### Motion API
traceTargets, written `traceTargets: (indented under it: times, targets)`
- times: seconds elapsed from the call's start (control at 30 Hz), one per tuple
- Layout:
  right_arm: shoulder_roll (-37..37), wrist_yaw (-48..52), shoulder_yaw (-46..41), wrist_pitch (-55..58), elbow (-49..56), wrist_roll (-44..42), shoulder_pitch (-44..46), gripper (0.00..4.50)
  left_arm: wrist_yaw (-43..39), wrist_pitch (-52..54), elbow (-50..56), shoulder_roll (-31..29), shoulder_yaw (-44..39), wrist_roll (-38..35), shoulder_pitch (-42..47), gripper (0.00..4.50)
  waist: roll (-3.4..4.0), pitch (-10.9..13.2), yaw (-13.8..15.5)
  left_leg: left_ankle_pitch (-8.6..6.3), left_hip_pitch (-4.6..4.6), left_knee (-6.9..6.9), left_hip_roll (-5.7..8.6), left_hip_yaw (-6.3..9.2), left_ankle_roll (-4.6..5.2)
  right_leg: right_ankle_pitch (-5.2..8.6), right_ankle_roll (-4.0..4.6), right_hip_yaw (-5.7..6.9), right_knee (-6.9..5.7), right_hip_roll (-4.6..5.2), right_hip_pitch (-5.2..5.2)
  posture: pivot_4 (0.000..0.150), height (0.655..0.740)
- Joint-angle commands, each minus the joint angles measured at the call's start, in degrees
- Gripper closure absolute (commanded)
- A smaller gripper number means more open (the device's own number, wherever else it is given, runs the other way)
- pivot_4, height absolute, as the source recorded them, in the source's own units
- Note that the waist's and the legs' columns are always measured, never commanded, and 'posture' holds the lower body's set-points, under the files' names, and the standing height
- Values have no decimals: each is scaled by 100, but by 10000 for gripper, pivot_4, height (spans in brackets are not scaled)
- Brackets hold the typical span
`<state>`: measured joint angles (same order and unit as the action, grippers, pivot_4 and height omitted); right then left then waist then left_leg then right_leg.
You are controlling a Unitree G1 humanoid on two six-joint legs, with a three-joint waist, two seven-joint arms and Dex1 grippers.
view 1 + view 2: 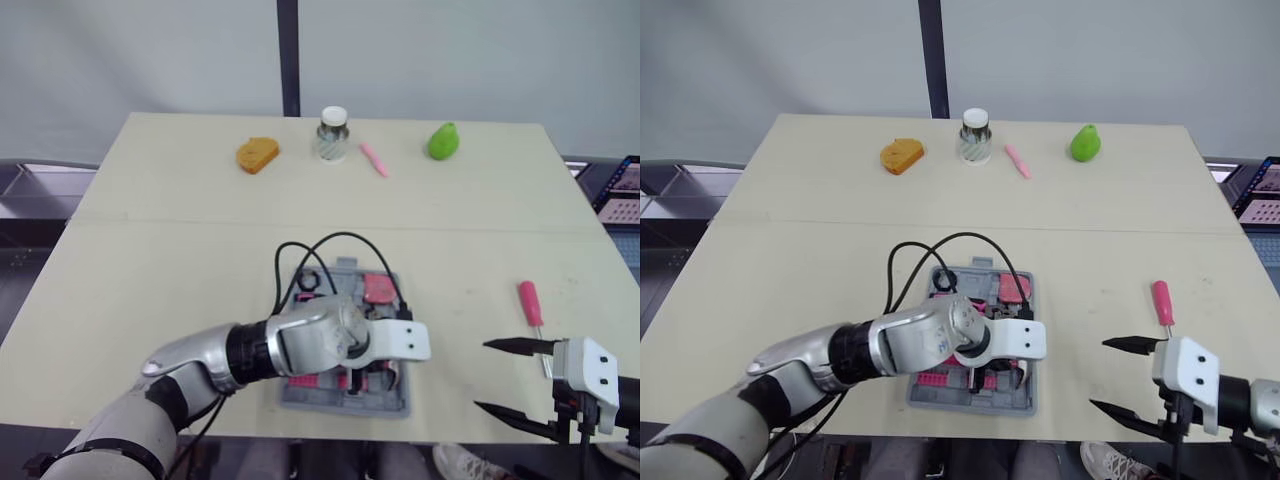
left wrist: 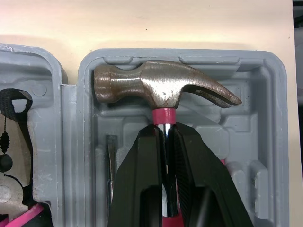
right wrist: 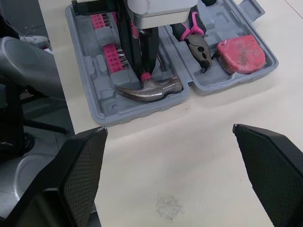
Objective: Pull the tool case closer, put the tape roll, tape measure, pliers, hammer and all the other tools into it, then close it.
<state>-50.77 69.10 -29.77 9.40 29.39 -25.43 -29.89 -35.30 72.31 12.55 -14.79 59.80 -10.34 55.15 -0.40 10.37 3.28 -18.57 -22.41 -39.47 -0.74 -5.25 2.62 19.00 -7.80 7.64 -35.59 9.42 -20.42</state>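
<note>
Left gripper (image 2: 165, 132) fingers clamp hammer (image 2: 161, 87) in open case (image 3: 142, 111); pliers (image 3: 196, 40), tape measure (image 3: 240, 53) inside; screwdriver (image 1: 530, 300) left on worktop (image 1: 200, 250); right gripper (image 1: 483, 375) fingers apart

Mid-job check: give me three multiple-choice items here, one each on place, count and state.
1. Where is the pink-handled screwdriver? A) in the tool case B) in the right gripper C) on the table, right of the case.
2. How many things lie along the table's far edge? A) two B) four C) six.
3. What is the left gripper doing? A) shut on the hammer B) open over the table C) shut, empty.
Answers: 1 C, it lies on bare tabletop near the open right gripper. 2 B: orange piece, jar, pink stick, green fruit. 3 A, its fingers clamp the hammer's neck inside the case.
</note>
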Motion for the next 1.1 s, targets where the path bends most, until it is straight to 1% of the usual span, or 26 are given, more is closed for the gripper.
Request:
traceTargets:
  times: [0.03, 0.37, 0.43, 0.5, 0.57, 0.6, 0.73, 0.83, 0.87, 0.93, 1.03, 1.07, 1.1]
  targets:
    - [43, -67, -222, 32, 185, -126, 0, 0, -52, -139, 52, 156, 24, 90, 113, 44343, 0, 0, 1, 0, 0, -1, 0, 0, 0, 0, 0, 0, 0, 0, 0, 1500, 6950]
    - [104, -69, -272, 45, 203, -106, -49, 0, -175, -49, 75, 160, 93, 120, 141, 44343, 0, 0, -1, -1, -1, -2, 0, 1, 1, 0, 0, 0, -1, 0, 0, 1500, 6950]
    - [117, -67, -267, 27, 188, -96, -51, 0, -235, 9, 119, 124, 93, 90, 156, 35430, 0, 0, -3, -1, -1, -2, 0, 1, 1, 0, 0, 1, -1, 0, 0, 1500, 6950]
    - [129, -64, -260, 10, 168, -92, -42, 0, -281, 56, 176, 64, 68, 78, 173, 27479, 0, 0, -6, -1, -1, -2, 0, 1, 1, 0, 0, 1, -1, 0, 0, 1500, 6950]
    - [146, -56, -251, -11, 147, -85, -35, 0, -316, 153, 255, -15, -24, 43, 186, 16756, 1, -1, -14, -1, -1, -2, 0, 1, 1, 0, 0, 0, -1, 0, 0, 1500, 6950]
    - [151, -54, -243, -18, 139, -82, -29, 0, -347, 197, 314, -68, -87, 9, 196, 12243, 1, -1, -18, -1, 0, -2, -1, 1, 1, 0, 0, 0, -1, 0, 0, 1500, 6950]
    - [165, -29, -220, -63, 81, -70, 3, 0, -420, 230, 575, -194, -446, -157, 124, 12243, 2, -1, -17, -1, 0, -2, -2, 1, 1, 0, 0, 0, -2, -1, 0, 1500, 6950]
    - [170, -22, -200, -85, 45, -62, 42, 0, -399, 284, 812, -226, -979, -339, -74, 12243, 2, -1, -15, -1, -2, -6, -1, 2, 1, 0, 0, 0, -2, 0, 0, 1500, 6950]
    - [170, -19, -199, -96, 33, -62, 52, 0, -364, 327, 895, -201, -1280, -426, -197, 14463, 3, -2, -17, -1, -2, -6, -1, 3, 2, 0, 0, 0, -3, 0, 1, 1500, 6950]
    - [173, -19, -196, -121, 6, -63, 72, 0, -362, -20, 991, -273, -1835, -522, -441, 20039, 4, -2, -26, -1, -2, -5, -2, 3, 2, 0, 0, 1, -3, 0, 1, 1500, 6950]
    - [184, -15, -193, -168, -34, -57, 78, 0, -168, -671, 767, -71, -2753, -603, -849, 35331, 4, -2, -25, -1, 0, -6, -3, 3, 1, 0, 0, 2, -4, -1, 1, 1500, 6950]
    - [190, -16, -192, -180, -46, -56, 79, 0, -130, -1192, 637, -16, -3055, -590, -1002, 40574, 4, -2, -21, -1, -1, -8, -3, 4, 2, 0, 0, 4, -5, -1, 1, 1500, 6950]
    - [195, -10, -197, -192, -58, -56, 76, 0, -117, -1575, 553, 15, -3230, -567, -1102, 44226, 4, -2, -19, -1, -1, -9, -2, 4, 2, 0, 0, 4, -4, 0, 2, 1500, 6950]
